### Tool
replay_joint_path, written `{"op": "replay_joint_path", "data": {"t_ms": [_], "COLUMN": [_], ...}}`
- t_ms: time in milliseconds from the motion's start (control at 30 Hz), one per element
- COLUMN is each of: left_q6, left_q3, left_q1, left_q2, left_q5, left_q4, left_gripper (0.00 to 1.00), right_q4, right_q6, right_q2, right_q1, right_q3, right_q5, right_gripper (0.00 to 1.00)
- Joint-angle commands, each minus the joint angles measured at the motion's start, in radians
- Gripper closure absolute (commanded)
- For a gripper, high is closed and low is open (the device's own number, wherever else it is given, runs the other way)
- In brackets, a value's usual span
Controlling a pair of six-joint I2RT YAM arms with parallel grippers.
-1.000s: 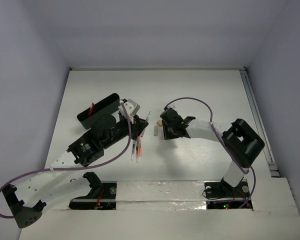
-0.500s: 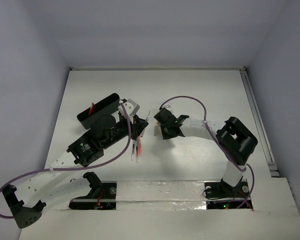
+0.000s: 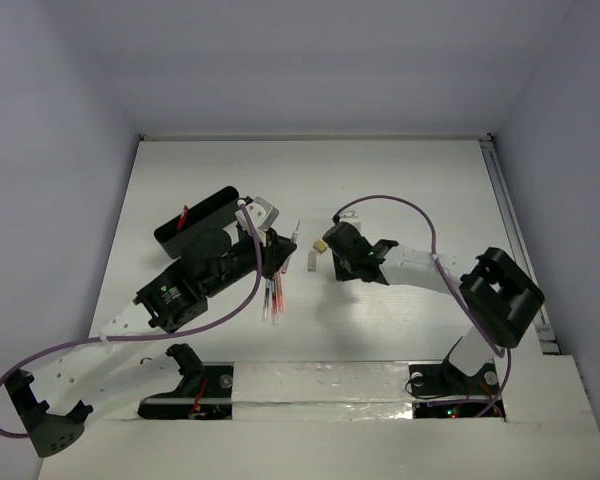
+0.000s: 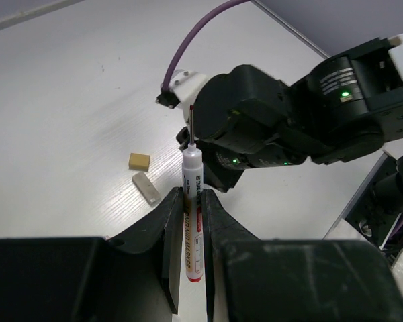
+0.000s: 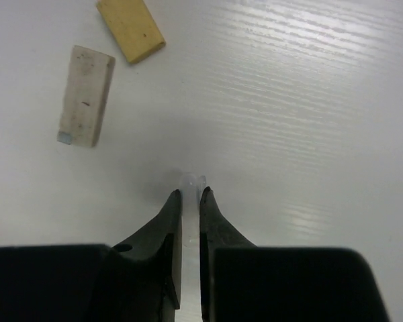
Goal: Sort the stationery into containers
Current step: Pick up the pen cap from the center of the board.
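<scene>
My left jaws are clamped on a white pen (image 4: 191, 176) with red print, held around mid-barrel with its thin tip pointing toward the right arm; it looks light, stiff and slick, so I judge a mid-barrel hold best to stop it swinging. My right jaws are low over the worktop (image 3: 400, 190), nearly closed on a slim clear piece (image 5: 190, 180), probably a pen, though I cannot be sure; smooth plastic like that could squirt out. Just beyond lie a beige eraser (image 5: 131, 28) and a white eraser (image 5: 86, 95); both look light and grippy, best pinched across the narrow sides. Red pens (image 3: 272, 295) lie by the left arm. The black box (image 3: 215, 205) sits far left; something red (image 3: 185, 217) shows in it; the rest I cannot see.
</scene>
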Motion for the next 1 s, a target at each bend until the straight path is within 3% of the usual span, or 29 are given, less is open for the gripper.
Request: {"op": "replay_joint_path", "data": {"t_ms": [0,200,400,733,967], "left_q6": [-0.015,-0.020,-0.024,-0.044,-0.075], "left_q3": [-0.011,-0.012,-0.012,-0.017,-0.012], "left_q1": [0.010,0.010,0.019,0.019,0.083], "left_q2": [0.002,0.029,0.052,0.035,0.056], "left_q5": [0.019,0.039,0.077,0.059,0.051], "left_q4": [0.054,0.060,0.072,0.080,0.071], "left_gripper": [1.00,1.00,1.00,1.00,1.00], "right_q4": [0.148,0.295,0.563,0.962,1.050], "right_q6": [0.016,0.032,0.049,0.108,0.180], "right_q2": [-0.125,-0.277,-0.395,-0.428,-0.406], "right_q1": [0.002,0.002,0.002,0.002,0.002], "right_q3": [-0.025,-0.040,-0.050,-0.097,-0.114], "right_q5": [0.030,0.007,-0.017,-0.017,-0.098], "right_gripper": [1.00,1.00,1.00,1.00,1.00]}}
